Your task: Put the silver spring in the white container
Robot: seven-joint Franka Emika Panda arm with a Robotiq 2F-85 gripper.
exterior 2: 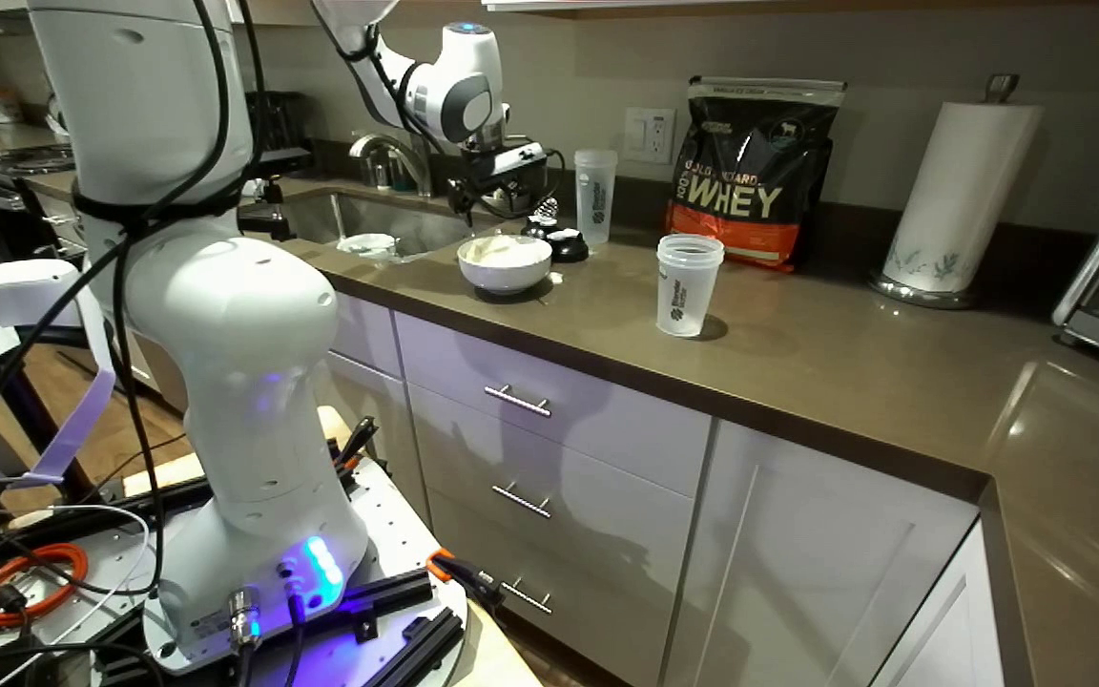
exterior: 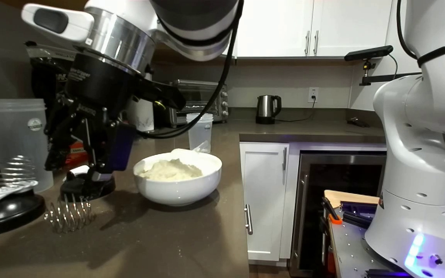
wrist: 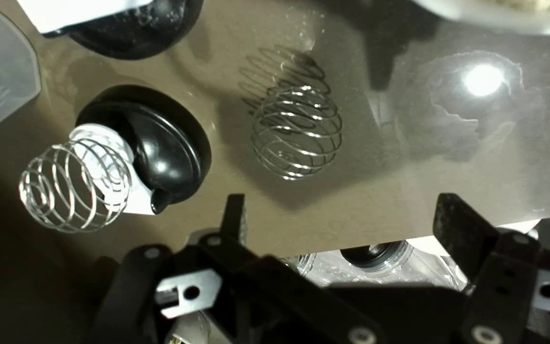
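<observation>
Silver spring point(wrist: 297, 134): open, ball-shaped wire coil, shiny and see-through, lying loose on its side on the brown counter point(exterior: 160, 247). White bowl point(exterior: 178, 190): glossy, round, upright, holding a pale heap point(exterior: 171, 170); in an exterior view, at two o'clock from the spring, apart from it.

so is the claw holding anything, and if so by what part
Nothing is held: in the wrist view the claw is open and empty, and the loose spring sits on the counter, outside its grasp.
</observation>
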